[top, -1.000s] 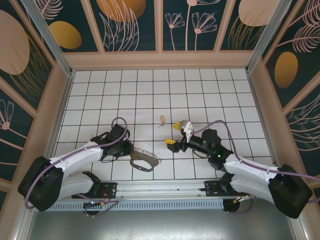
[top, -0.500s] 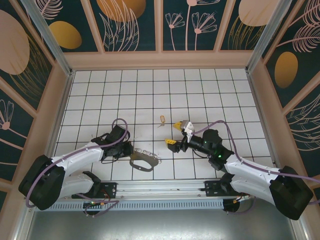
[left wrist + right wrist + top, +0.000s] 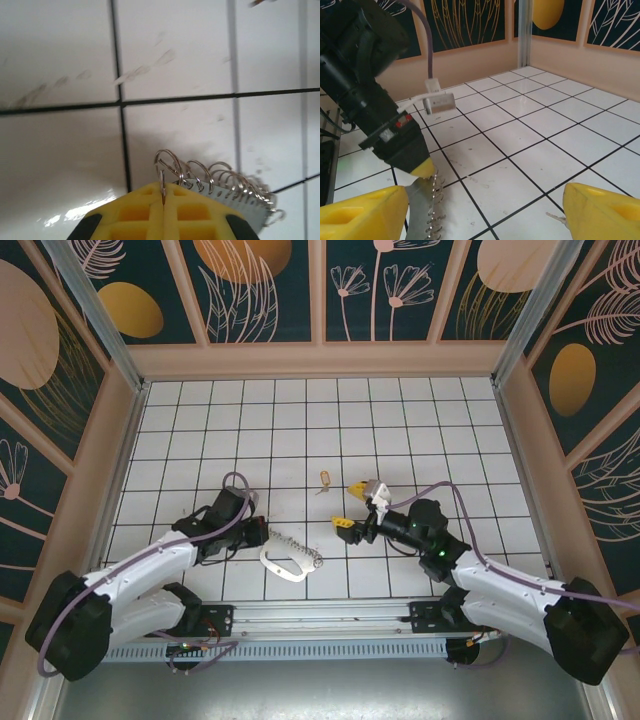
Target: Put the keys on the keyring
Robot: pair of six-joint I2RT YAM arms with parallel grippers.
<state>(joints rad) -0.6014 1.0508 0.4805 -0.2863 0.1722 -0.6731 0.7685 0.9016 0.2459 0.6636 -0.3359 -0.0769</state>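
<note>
The keyring (image 3: 270,560) is a flat silvery metal loop with a row of small split rings (image 3: 300,548) along one edge, and it lies near the front of the tiled floor. My left gripper (image 3: 264,536) is shut on the end split ring (image 3: 162,175), its yellow fingers (image 3: 195,215) pressed together. The remaining rings and the plate (image 3: 235,192) trail off to the right. One small key (image 3: 322,478) lies apart on the floor further back. My right gripper (image 3: 350,506) stands open over bare tiles, and the key (image 3: 553,216) lies a little way beyond its fingertips.
The white tiled floor (image 3: 420,430) is enclosed by patterned walls (image 3: 320,290) on three sides. In the right wrist view, the left arm's black body (image 3: 365,65) and its white connector (image 3: 440,100) stand close ahead on the left.
My left gripper has closed onto the end split ring. The keyring has tipped and shifted slightly, now catching the light. The right gripper has barely moved.
</note>
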